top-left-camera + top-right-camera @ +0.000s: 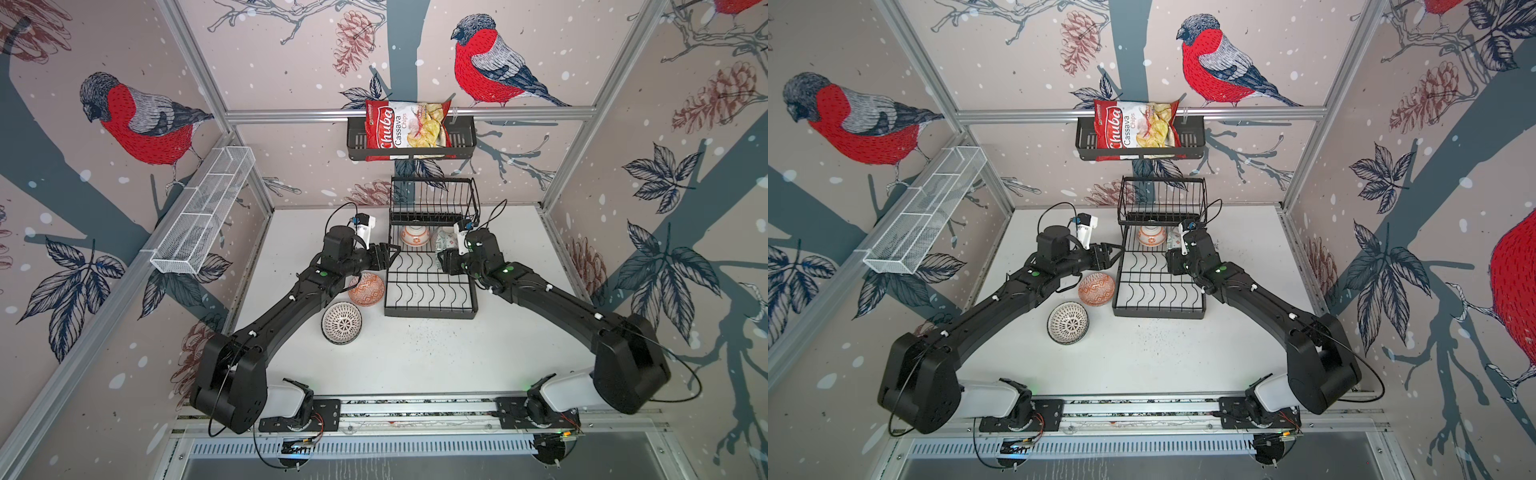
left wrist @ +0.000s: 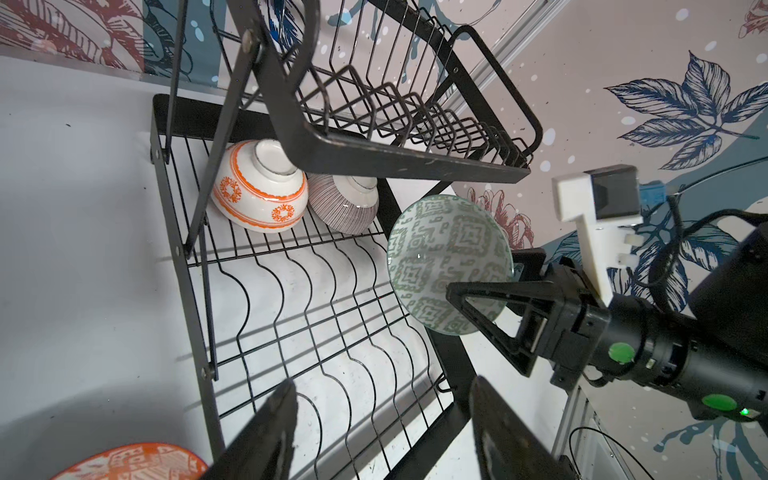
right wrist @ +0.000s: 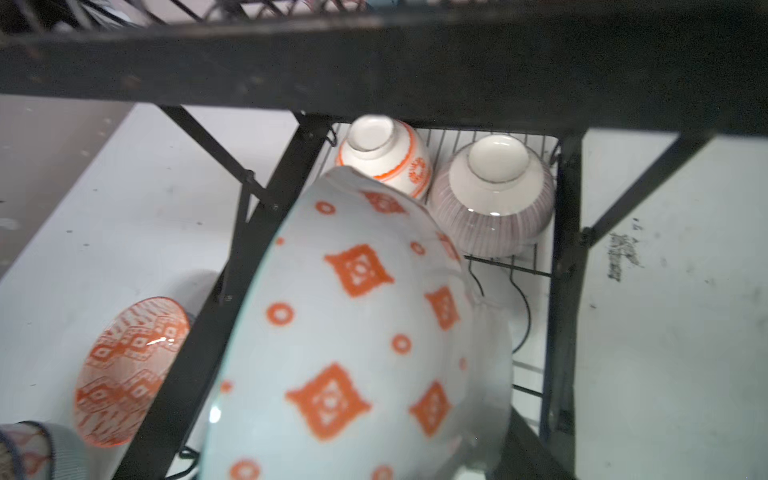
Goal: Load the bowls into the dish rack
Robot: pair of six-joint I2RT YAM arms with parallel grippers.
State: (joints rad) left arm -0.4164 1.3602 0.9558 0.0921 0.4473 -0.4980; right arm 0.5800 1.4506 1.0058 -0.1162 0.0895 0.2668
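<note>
- The left gripper (image 2: 382,390) is at the left edge of the dish rack (image 1: 430,313). Its two fingers are wide apart and hold nothing.
- The right gripper (image 1: 444,261) is over the right side of the dish rack. It pinches the rim of the green-patterned bowl (image 2: 449,257), one finger inside and one outside.
- The green-patterned bowl stands tipped up on its edge above the bottom wires at the right side of the dish rack. Its outside is pale with orange diamond shapes. I cannot tell if it touches the wires.
- The dotted bowl (image 1: 342,323) sits open side up on the white table (image 1: 415,357), off the front left corner of the dish rack and apart from it.
- The orange bowl (image 1: 366,289) sits open side up just beside the left edge of the dish rack, partly under the left arm.
- At the back of the dish rack's bottom level, under its top basket (image 1: 432,199), two bowls lie upside down, touching. The orange-ringed bowl (image 2: 259,187) is on the left and the pink-lined bowl (image 2: 345,203) is on the right.
- Behind and above the dish rack, a chips bag (image 1: 409,126) sits in a black shelf (image 1: 463,139) on the wall.
- A white mesh basket (image 1: 203,212) hangs on the wall, well to the left of the dish rack.
</note>
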